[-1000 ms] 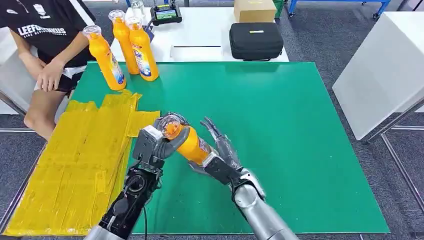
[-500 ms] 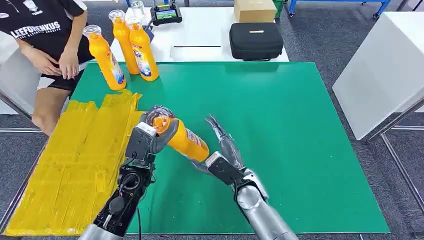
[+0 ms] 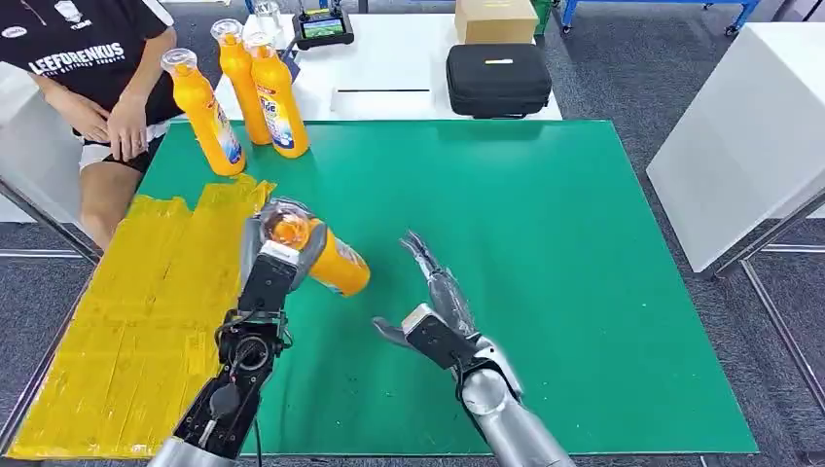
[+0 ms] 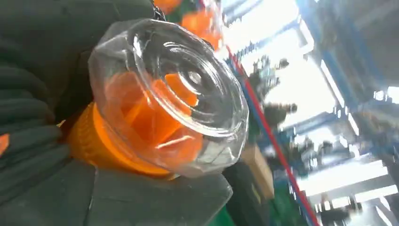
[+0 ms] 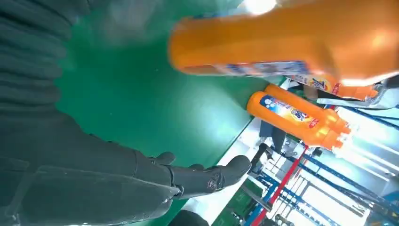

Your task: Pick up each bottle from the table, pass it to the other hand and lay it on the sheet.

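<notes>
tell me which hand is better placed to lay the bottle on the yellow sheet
Left. The left hand already grips the bottle right beside the yellow sheet; the right hand is open and empty over the green mat.

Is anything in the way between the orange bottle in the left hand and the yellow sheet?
Nothing visible. The left hand holds the orange clear-capped bottle beside the yellow sheet, whose near part lies bare.
</notes>
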Robot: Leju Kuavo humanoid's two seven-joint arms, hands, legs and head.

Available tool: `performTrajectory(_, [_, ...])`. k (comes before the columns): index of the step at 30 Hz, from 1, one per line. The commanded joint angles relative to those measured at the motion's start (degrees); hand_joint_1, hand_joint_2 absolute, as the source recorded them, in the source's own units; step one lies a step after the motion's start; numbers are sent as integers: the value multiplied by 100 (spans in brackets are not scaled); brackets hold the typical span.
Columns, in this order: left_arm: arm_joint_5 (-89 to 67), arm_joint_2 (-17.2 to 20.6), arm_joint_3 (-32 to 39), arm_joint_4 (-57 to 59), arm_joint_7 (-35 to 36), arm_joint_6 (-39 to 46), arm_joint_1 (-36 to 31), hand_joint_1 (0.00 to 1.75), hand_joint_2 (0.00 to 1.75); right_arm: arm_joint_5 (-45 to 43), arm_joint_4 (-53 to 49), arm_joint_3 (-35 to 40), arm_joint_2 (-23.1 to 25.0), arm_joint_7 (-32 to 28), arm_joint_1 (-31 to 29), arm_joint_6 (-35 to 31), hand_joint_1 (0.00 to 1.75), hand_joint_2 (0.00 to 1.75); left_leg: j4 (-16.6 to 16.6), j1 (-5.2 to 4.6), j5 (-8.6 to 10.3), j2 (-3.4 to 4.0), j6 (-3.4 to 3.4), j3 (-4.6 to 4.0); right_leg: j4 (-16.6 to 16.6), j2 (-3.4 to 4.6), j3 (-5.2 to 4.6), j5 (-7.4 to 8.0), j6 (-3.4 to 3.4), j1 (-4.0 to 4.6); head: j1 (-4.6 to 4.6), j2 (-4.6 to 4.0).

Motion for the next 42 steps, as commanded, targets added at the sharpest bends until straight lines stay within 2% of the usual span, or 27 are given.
performTrajectory(1, [-1346, 123, 418, -20, 92, 1114, -246, 175, 175, -80, 225, -155, -64, -88, -208, -4, 0, 175, 3, 8, -7, 5, -19, 13, -2, -5, 15, -4, -1, 8, 0, 0])
performTrajectory(2, [-1956, 117, 446, -16, 194, 1387, -260, 175, 175, -106, 237, -159, -58, -106, -219, 12, 0, 175, 7, 13, -12, 6, -27, 20, 0, -8, 23, -9, -2, 12, 2, 0])
performTrajectory(9, [-4874, -312, 1080, -152, 620, 1387, -269, 175, 175, -203, 201, -148, -85, -142, -262, -61, 0, 175, 11, 14, -15, 2, -28, 21, 1, -11, 27, -13, 0, 13, 0, 0])
performTrajectory(11, [-5852, -191, 931, -4, 1015, 1387, -371, 175, 175, -252, 159, -147, -113, -153, -263, -96, 0, 175, 8, 10, -9, -3, -23, 14, 0, -14, 20, -9, 0, 9, 0, 0])
performTrajectory(18, [-5852, -191, 931, -4, 1015, 1387, -371, 175, 175, -252, 159, -147, -113, -153, -263, -96, 0, 175, 2, 6, -4, -1, -19, 10, -2, -9, 13, -4, -2, 6, 2, 0])
performTrajectory(20, [-6522, 67, 458, 137, 1642, 1387, -463, 175, 175, -350, 53, -129, -132, -166, -251, -41, 0, 175, 7, 12, -12, 0, -31, 23, 1, -14, 27, -12, -3, 12, 0, 0])
performTrajectory(22, [-6559, 720, -536, 475, 2560, 1387, -759, 175, 175, -395, -112, -109, -164, -142, -203, -10, 0, 175, 4, 7, -4, -8, -23, 11, 1, -18, 15, -8, -3, 7, 0, 0])
performTrajectory(23, [-6559, 1106, -1453, 821, 3394, 1387, -1078, 175, 175, -400, -250, -92, -195, -119, -152, 13, 0, 175, 8, 11, -7, -10, -29, 17, 3, -23, 22, -11, -4, 11, 2, 0])
performTrajectory(24, [-6559, 1266, -1957, 1174, 3747, 1387, -1314, 175, 175, -397, -357, -87, -221, -100, -106, 10, 0, 175, 3, 5, 3, -22, -19, 4, 3, -29, 9, -6, -2, 5, 2, 0])
performTrajectory(26, [-6559, 1393, -2763, 1715, 4388, 1387, -1693, 175, 175, -406, -506, -91, -271, -60, -40, 4, 0, 175, 8, 13, -2, -32, -31, 13, 2, -44, 23, -12, -4, 13, 0, 0])
performTrajectory(29, [-6559, 1373, -3877, 2631, 5029, 1296, -2236, 175, 175, -521, -660, -101, -354, -15, 29, 123, 0, 175, 4, 12, 1, -44, -32, 20, -3, -57, 32, -14, -2, 13, 2, 0])
performTrajectory(31, [-6559, 1229, -3946, 3065, 5026, 1159, -2309, 175, 175, -519, -781, -99, -381, -18, 90, 176, 0, 175, 1, 9, 6, -54, -27, 20, -6, -53, 34, -14, 1, 10, -2, 0])
performTrajectory(35, [-6559, 1164, -3785, 3470, 4983, 858, -2285, 175, 175, -456, -1034, -132, -436, 42, 221, 184, 0, 175, 1, 9, -6, -4, -29, 31, -3, -10, 36, -12, 0, 9, 0, 0])
performTrajectory(36, [-6559, 1136, -3609, 3525, 4879, 835, -2222, 175, 175, -420, -1104, -148, -455, 65, 262, 176, 0, 175, -1, 4, 3, 2, -21, 14, -1, -7, 17, -5, 0, 4, 2, 0])
performTrajectory(38, [-6559, 1150, -3595, 3533, 4859, 858, -2215, 175, 175, -412, -1137, -154, -461, 68, 282, 178, 0, 175, 1, 11, -7, 1, -33, 33, -2, -13, 37, -14, -2, 11, 2, 0])
performTrajectory(42, [-6559, 1150, -3595, 3533, 4859, 858, -2215, 175, 175, -412, -1137, -154, -461, 68, 282, 178, 0, 175, 4, 6, 1, -1, -25, 7, 1, -10, 10, -5, -2, 6, 0, 0])
